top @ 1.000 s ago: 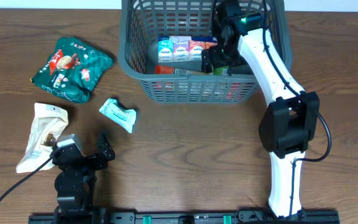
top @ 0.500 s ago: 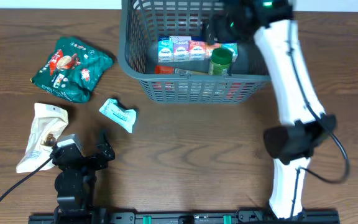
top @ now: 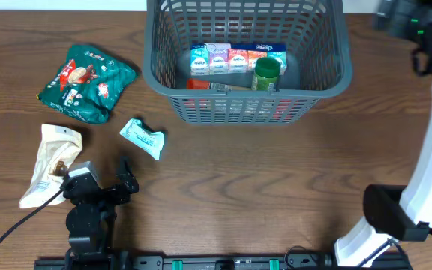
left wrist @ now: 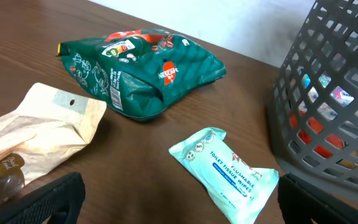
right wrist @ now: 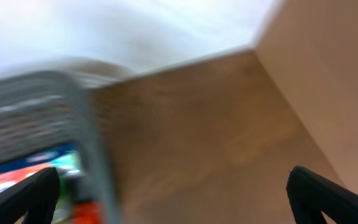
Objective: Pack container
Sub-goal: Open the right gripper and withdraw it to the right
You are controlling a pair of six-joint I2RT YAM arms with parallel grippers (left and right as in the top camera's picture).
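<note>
Left tool (top: 96, 186) released, empty, near beige pouch (top: 51, 161); right tool (top: 400, 16) past right corner of basket (top: 231, 109); basket at far edge of tabletop (top: 276, 187).
Left wrist: green bag (left wrist: 148, 68), wipes pack (left wrist: 225, 165) lying left of basket.
Right wrist: blurred, right tool spread, empty.

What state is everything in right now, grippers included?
container: upright, partly filled
green-lidded jar: upright inside the container
carton row: inside the container
green bag: lying on the table, unpacked
wipes pack: on the table, unpacked
beige pouch: on the table, unpacked
left gripper: open, empty
right gripper: open, empty
</note>
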